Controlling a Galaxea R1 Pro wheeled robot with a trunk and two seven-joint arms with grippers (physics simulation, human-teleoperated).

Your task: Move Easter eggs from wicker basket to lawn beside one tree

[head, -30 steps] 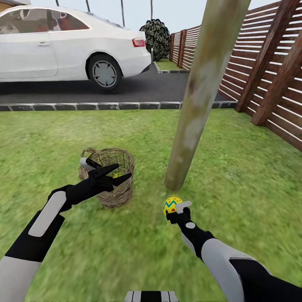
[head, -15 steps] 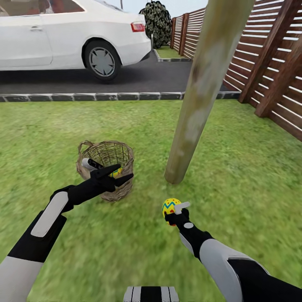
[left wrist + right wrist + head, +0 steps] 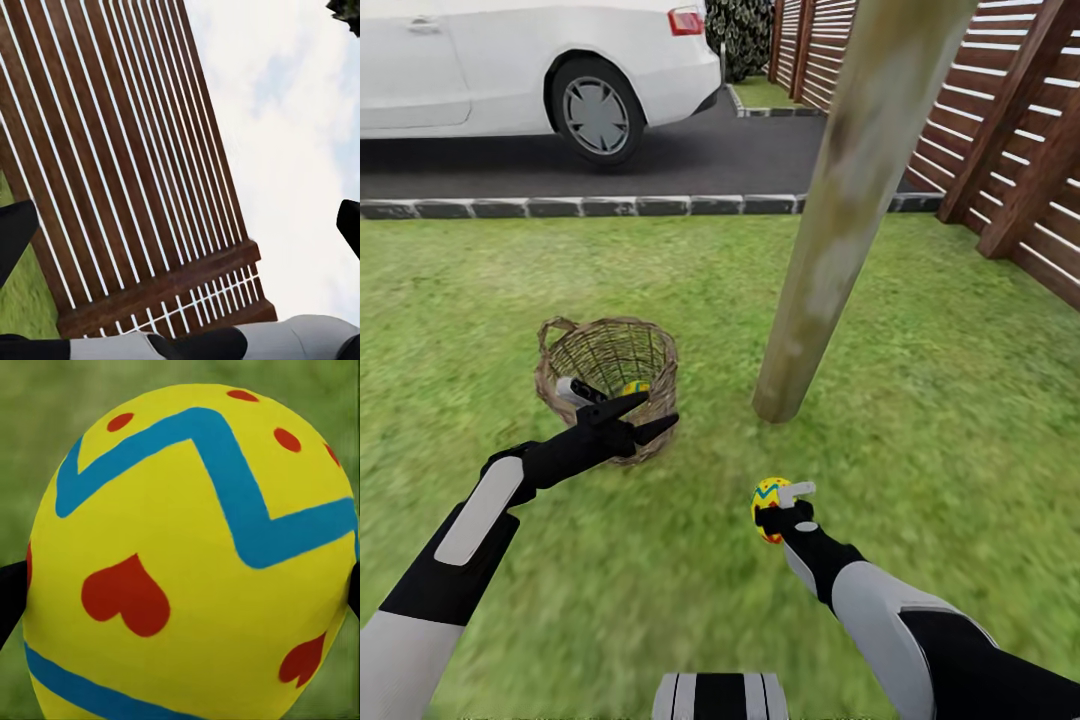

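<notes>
My right gripper: matt black plastic fingers, clamped on egg, smooth painted shell, satin sheen. My left gripper: same matt black. Basket: rough woven twigs. Tree: mottled, dull bark. Fence: stained wood slats. Lawn: coarse, matt grass.

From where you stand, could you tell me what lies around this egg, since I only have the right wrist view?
Observer: The right gripper holds the egg above the lawn, just short of the tree base.
Operator: Thank you. Where is the basket, please?
Observer: The wicker basket stands on the grass to the tree's left.
Operator: Is it empty yet?
Observer: No, a yellow egg shows inside it.
Operator: And the other arm?
Observer: The left gripper hangs open at the basket's near rim.
</notes>
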